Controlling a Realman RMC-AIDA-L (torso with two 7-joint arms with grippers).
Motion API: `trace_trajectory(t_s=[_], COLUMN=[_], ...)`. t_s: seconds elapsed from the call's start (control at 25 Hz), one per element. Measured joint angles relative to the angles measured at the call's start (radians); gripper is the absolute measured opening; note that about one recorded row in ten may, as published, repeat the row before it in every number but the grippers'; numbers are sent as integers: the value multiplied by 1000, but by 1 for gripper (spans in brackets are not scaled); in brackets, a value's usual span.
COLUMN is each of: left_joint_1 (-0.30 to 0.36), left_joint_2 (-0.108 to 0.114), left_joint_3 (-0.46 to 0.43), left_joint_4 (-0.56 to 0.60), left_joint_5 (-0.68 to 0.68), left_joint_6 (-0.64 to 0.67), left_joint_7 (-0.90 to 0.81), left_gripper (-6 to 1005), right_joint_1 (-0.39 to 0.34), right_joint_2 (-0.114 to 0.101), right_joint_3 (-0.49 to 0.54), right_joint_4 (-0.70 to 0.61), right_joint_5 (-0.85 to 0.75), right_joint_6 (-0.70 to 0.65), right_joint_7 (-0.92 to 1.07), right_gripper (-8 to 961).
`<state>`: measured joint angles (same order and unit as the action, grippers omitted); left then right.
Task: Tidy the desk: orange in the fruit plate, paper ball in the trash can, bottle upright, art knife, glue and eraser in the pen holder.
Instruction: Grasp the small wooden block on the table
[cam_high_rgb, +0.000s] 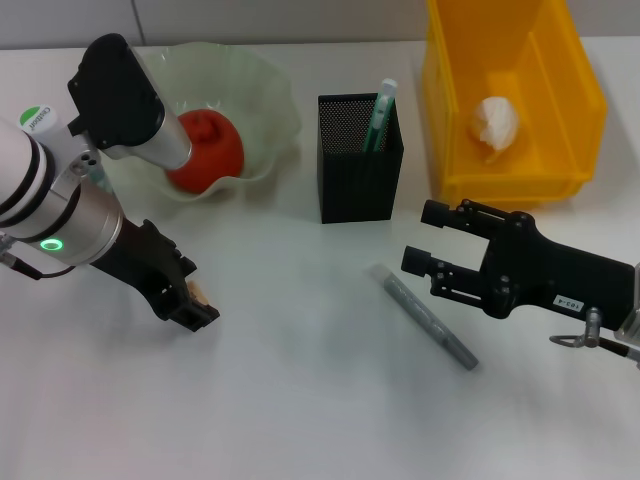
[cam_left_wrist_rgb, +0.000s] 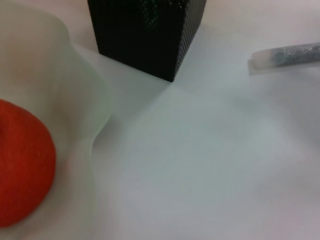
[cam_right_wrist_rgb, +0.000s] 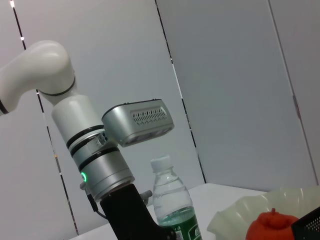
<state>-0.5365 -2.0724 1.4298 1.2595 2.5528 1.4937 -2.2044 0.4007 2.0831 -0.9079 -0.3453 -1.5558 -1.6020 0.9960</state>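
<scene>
A: Over to eight o'clock on the desk (cam_high_rgb: 300, 400): left gripper (cam_high_rgb: 195, 300) low, tips open at a small tan eraser (cam_high_rgb: 197, 292), pointing toward four o'clock.

B: And at three o'clock, right gripper (cam_high_rgb: 425, 238) hovering, fingers spread wide, nothing between them. Aimed toward nine o'clock.

A: Just below it, at five o'clock from the pen holder (cam_high_rgb: 360, 185), a grey pen-shaped stick (cam_high_rgb: 425, 318) flat on the desk. Apart from both grippers.

B: Pen holder upright at twelve o'clock, with a green-and-white stick (cam_high_rgb: 380, 115) leaning inside.

A: Orange (cam_high_rgb: 210, 150) in the pale green fruit plate (cam_high_rgb: 265, 110) at ten o'clock, partly hidden by the left arm.

B: Paper ball (cam_high_rgb: 495, 125) inside the yellow trash can (cam_high_rgb: 570, 100) at one o'clock.

A: Bottle (cam_right_wrist_rgb: 172, 205) upright, capped, close beside the left arm. From the head, only its cap showing, out at nine o'clock.
</scene>
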Motion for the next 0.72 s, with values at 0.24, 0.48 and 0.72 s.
trace_trajectory(t_s=[0.24,0.48,0.72], left_joint_1=[-3,-3,-10], left_joint_2=[0,0,0], left_joint_3=[1,1,1], left_joint_4=[-15,-19,-46], left_joint_5=[6,7,9], left_joint_6=[-8,-10,-16], left_joint_7=[0,0,6], left_gripper=[688,688,687], right_joint_1=[-3,-3,-4], right_joint_2=[0,0,0], right_joint_3=[5,5,6], right_joint_4=[3,3,3], right_joint_5=[-1,-1,0], right_joint_6=[1,3,4], right_joint_7=[0,0,0], right_gripper=[688,689,688])
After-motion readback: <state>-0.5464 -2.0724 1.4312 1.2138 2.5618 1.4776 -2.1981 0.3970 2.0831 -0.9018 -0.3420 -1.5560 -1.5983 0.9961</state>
